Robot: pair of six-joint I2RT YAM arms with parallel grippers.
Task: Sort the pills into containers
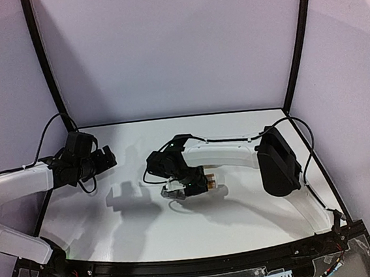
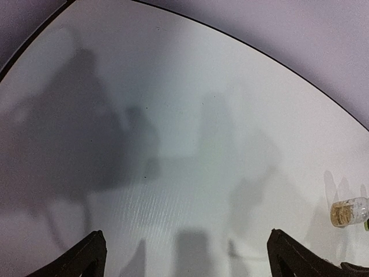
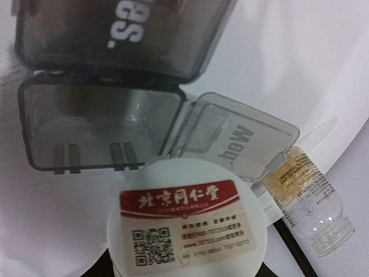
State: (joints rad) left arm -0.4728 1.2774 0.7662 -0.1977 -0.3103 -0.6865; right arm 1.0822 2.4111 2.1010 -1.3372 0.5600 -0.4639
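Containers (image 3: 104, 127): grey strip lying on the bench (image 1: 245, 218) about mid-bench, directly under the right wrist.

Left arm (image 1: 19, 184): raised over the left side of the bench, well apart from the strip. Left jaws are wide apart with nothing between them. In its wrist view the two dark fingertips (image 2: 86, 259) show at the bottom corners, over bare bench and shadows, with a clear vial at the right edge.

Strip, from the right wrist view: one compartment is open and looks unfilled. Its clear lid (image 3: 236, 138), marked "Wed", is flipped out to the right and rests on the bench. The section above it carries white lettering that the frame cuts off. I cannot tell whether that section is open or closed.

Right arm (image 1: 219, 153): reaches in from the right, wrist over the strip. Right jaws are clamped on a bottle (image 3: 187, 225). Only its white round end face shows, with a red-and-white label and a QR code. It sits just below the open compartment in that view and hides most of the jaws.

Vial (image 3: 311, 202): small and clear, with a yellowish label. It lies on its side on the bench just right of the "Wed" lid.
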